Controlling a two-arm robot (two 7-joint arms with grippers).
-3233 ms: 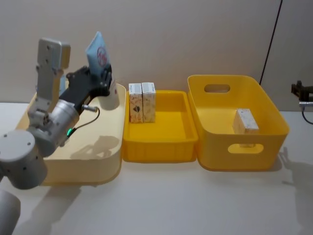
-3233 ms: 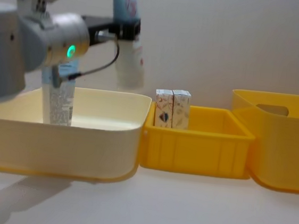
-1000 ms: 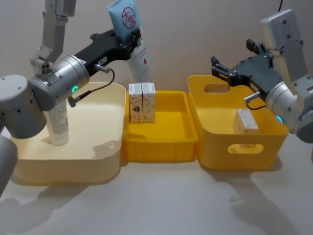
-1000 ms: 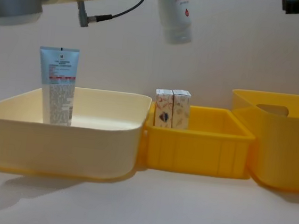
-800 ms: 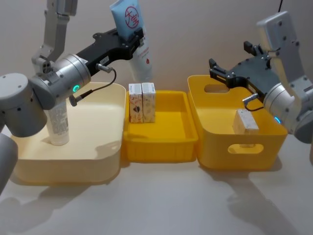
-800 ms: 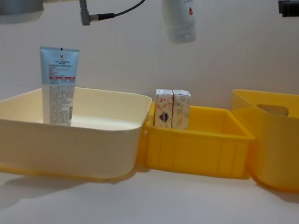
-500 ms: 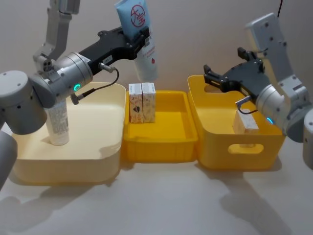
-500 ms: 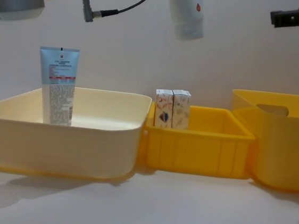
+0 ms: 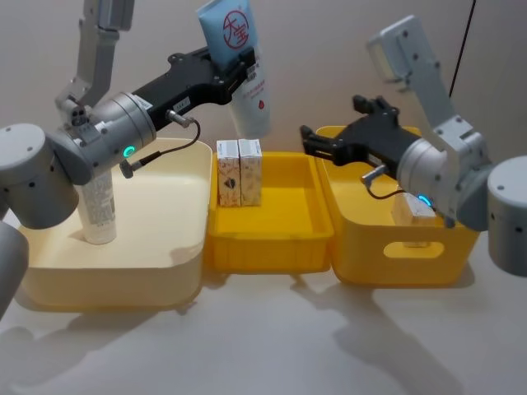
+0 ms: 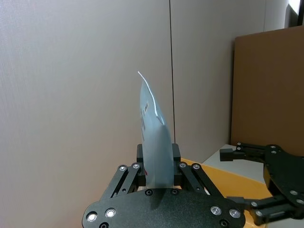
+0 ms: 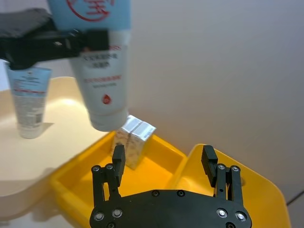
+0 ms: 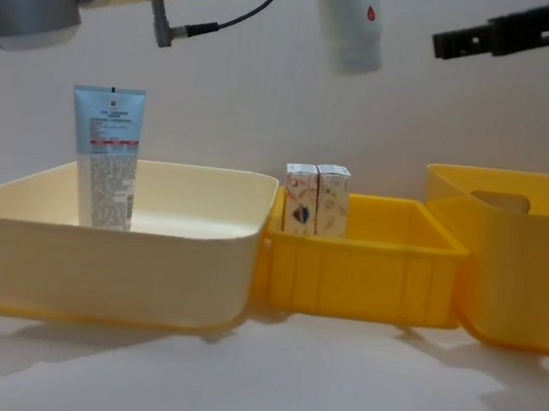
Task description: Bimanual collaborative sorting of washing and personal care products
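My left gripper (image 9: 237, 74) is shut on a white bottle (image 9: 249, 95) with a small red mark and a pale blue flat end, held high over the shallow yellow tray's (image 9: 280, 247) back left corner. The bottle hangs cap down in the chest view (image 12: 351, 22). My right gripper (image 9: 309, 141) is open, in the air just right of the bottle and level with its lower end, over the seam between tray and deep bin. A pale blue tube (image 9: 97, 206) stands in the cream bin (image 9: 123, 280). Two small cartons (image 9: 239, 171) stand in the tray; one carton (image 9: 416, 210) lies in the deep yellow bin (image 9: 428, 263).
The three bins sit side by side on the white table, with open tabletop in front of them. A plain wall is close behind. A black seam runs down the wall at the back right.
My right gripper has swung left from above the deep bin toward the held bottle. My left gripper has carried the bottle slightly right and up.
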